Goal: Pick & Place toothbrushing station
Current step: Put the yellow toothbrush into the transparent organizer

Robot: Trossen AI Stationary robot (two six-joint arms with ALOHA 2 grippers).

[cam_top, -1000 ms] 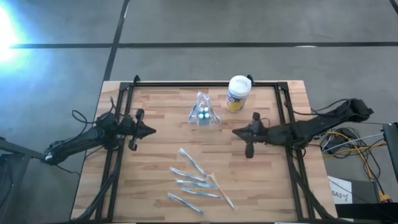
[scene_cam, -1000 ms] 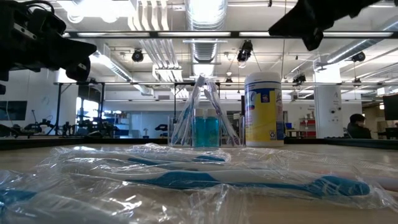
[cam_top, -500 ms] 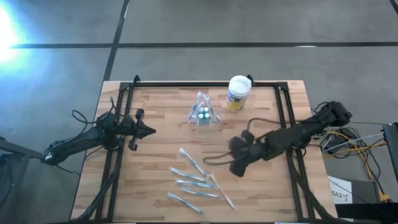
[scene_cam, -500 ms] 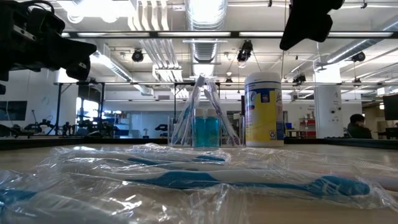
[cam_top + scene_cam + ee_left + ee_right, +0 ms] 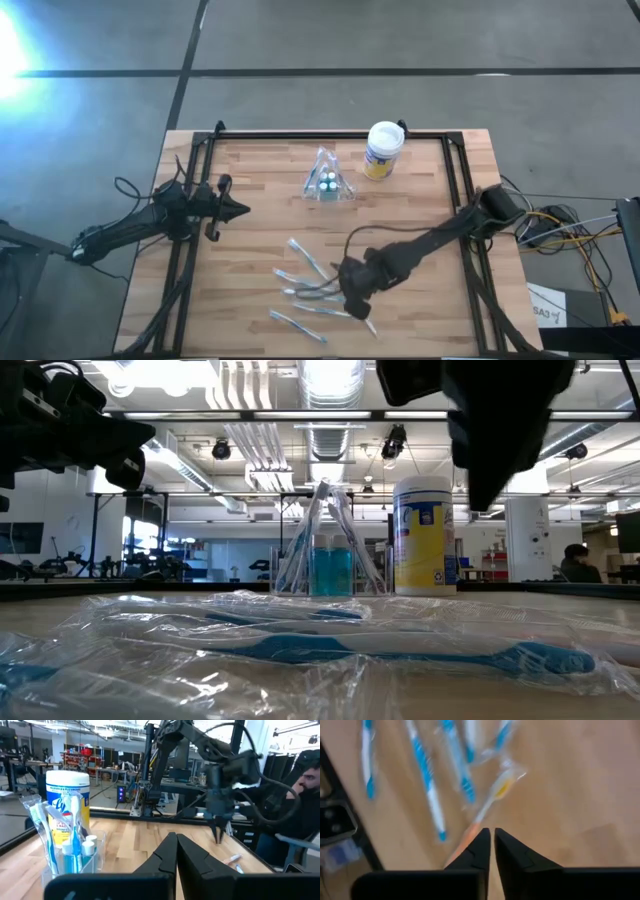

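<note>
Hovering nearly closed and empty over the wrapped toothbrushes [image 5: 318, 291], my right gripper [image 5: 352, 296] is leaving the toothbrushing station [image 5: 328, 178] at the bench's [image 5: 420, 215] far middle, a light, slick, brittle-looking holder I am judging best pinched low on opposite walls.

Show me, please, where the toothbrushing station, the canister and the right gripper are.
toothbrushing station [image 5: 328, 182], high view, its clear top.
canister [image 5: 384, 137], high view, its white lid.
right gripper [image 5: 491, 839], right wrist view, between its fingertips.
</note>
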